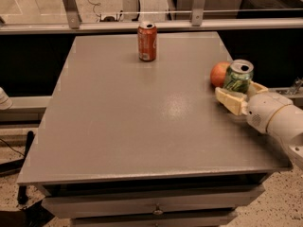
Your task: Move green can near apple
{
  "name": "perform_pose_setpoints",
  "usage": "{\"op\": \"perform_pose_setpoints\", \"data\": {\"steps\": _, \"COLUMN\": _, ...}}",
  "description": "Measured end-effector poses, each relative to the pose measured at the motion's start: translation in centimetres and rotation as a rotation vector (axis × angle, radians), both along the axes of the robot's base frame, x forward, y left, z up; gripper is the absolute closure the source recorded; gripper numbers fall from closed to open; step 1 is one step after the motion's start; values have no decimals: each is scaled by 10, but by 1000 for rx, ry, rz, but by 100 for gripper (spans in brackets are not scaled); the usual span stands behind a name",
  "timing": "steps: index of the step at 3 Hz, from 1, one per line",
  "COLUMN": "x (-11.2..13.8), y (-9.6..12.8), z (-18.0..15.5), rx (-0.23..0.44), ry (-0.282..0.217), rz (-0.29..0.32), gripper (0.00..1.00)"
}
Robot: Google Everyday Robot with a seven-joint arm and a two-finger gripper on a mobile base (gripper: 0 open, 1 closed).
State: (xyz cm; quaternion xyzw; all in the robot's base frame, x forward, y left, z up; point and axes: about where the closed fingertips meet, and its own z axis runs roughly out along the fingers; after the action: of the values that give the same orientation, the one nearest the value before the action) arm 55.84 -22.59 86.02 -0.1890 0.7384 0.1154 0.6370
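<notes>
We find the claw (238,91) at the right edge of the grey worktop (128,122), reaching in from the right on a pale, rounded arm (277,119). Its two cream fingers (229,100) stand on either side of the green can (238,78), one on the side nearer to us and one behind. They are opening away from the can's body, so we read the claw as letting go of the can. The green can stands upright with its silver top and dark opening turned toward us. Its base is hidden behind the near finger, so we cannot tell whether it rests on the worktop or hangs just above it. The apple (219,74) sits just beside the can on its left, close to the worktop's right edge. The two overlap from this angle, and we cannot tell whether they touch. The apple reaches a little lower than the can's rim. An orange-red can (147,41) stands upright near the middle of the far edge, well apart from the apple, the green can and the claw. Beyond the far edge a metal rail (142,25) runs across, with two uprights rising from it. Under the front edge we see a drawer front (151,206) with a small pull at its middle.
</notes>
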Motion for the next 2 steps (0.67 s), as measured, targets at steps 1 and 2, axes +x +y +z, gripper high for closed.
{"op": "perform_pose_setpoints", "data": {"steps": 1, "x": -2, "y": -2, "z": 1, "rx": -9, "ry": 2, "rz": 1, "gripper": 0}}
{"op": "perform_pose_setpoints", "data": {"steps": 2, "x": -4, "y": 1, "z": 2, "rx": -16, "ry": 4, "rz": 10, "gripper": 0}}
